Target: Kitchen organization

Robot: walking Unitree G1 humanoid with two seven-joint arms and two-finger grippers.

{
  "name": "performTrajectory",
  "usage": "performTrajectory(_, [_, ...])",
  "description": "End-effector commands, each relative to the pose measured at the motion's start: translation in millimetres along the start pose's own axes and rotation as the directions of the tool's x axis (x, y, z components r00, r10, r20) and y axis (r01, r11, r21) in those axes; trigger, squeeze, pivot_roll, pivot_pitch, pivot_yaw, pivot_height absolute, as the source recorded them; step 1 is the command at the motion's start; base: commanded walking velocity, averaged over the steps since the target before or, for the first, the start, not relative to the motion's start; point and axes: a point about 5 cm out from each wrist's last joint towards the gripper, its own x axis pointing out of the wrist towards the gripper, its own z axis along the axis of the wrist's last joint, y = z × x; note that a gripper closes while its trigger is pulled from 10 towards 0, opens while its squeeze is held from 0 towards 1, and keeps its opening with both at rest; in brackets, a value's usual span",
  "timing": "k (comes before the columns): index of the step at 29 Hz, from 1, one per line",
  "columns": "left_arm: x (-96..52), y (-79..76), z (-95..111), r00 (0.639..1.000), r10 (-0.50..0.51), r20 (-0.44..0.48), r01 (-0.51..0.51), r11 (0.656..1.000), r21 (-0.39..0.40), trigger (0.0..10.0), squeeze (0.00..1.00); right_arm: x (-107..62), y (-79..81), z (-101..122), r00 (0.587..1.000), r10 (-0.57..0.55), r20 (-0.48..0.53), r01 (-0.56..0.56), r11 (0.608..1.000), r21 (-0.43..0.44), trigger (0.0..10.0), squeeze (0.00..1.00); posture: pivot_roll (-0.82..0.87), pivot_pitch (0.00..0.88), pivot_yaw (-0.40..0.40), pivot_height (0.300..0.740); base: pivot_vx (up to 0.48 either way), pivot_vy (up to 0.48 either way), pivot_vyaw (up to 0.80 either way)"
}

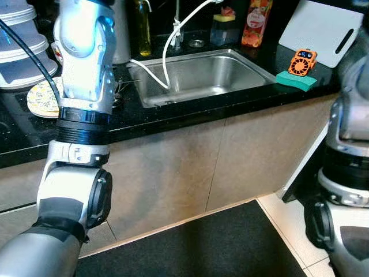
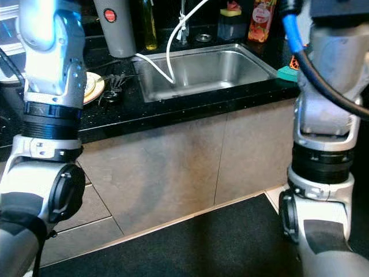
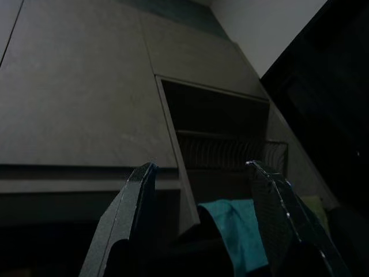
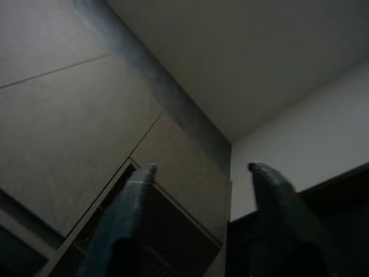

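Both silver arms are raised, so their forearms rise out of the top of the head views: the left arm [image 1: 83,75] at the left, the right arm [image 2: 328,75] at the right. My left gripper [image 3: 202,173] is open and empty, pointing up at the wall cabinets, where an open shelf holds a dish rack [image 3: 230,153] with a teal cloth [image 3: 236,231] below it. My right gripper [image 4: 202,170] is open too, aimed at the cabinets and ceiling. Below me is the steel sink [image 1: 199,78] in a black counter [image 1: 173,112].
A white hose [image 1: 167,57] hangs into the sink. A patterned plate [image 1: 43,98] and stacked white containers [image 1: 23,52] sit on the left. Bottles [image 1: 256,23] stand behind the sink. An orange gadget [image 1: 302,62] on a green sponge and a white cutting board [image 1: 320,29] are on the right. A dark mat [image 1: 219,248] covers the floor.
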Motion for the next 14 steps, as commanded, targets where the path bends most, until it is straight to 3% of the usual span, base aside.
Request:
performTrajectory(1, [5.9, 7.9, 6.3, 1.0, 0.007, 0.029, -0.008, 1.0, 0.028, 10.0, 0.0, 4.8, -2.7, 1.3, 1.0, -0.006, 0.025, 0.007, 1.0, -0.016, 10.0, 1.0, -0.01, 0.0, 0.028, 0.74, 0.0, 0.0, 0.0])
performTrajectory(3, [5.9, 8.7, 6.3, 1.0, 0.007, 0.029, -0.008, 1.0, 0.029, 10.0, 0.0, 5.1, -2.6, 1.3, 1.0, -0.003, 0.028, 0.004, 1.0, -0.021, 10.0, 1.0, -0.01, 0.0, 0.028, 0.74, 0.0, 0.0, 0.0])
performTrajectory(4, [5.9, 9.3, 6.6, 1.0, 0.006, 0.03, -0.007, 1.0, 0.031, 10.0, 0.0, 5.7, -2.7, 1.0, 1.0, -0.002, 0.029, 0.002, 1.0, -0.025, 10.0, 0.43, -0.01, 0.0, 0.028, 0.74, 0.0, 0.0, 0.0])
performTrajectory(5, [5.5, 9.8, 6.5, 1.0, 0.005, 0.029, -0.006, 0.999, 0.032, 10.0, 0.0, 6.1, -2.6, 0.7, 1.0, 0.002, 0.029, -0.001, 1.0, -0.026, 10.0, 0.0, -0.01, 0.0, 0.03, 0.74, 0.0, 0.0, 0.0])
performTrajectory(14, [5.1, 14.2, 5.8, 0.999, 0.009, 0.032, -0.011, 0.998, 0.058, 10.0, 0.0, 11.6, -11.1, 1.6, 0.997, -0.016, 0.07, 0.022, 0.996, -0.09, 10.0, 0.0, -0.02, 0.0, 0.041, 0.74, 0.0, 0.0, 0.0])
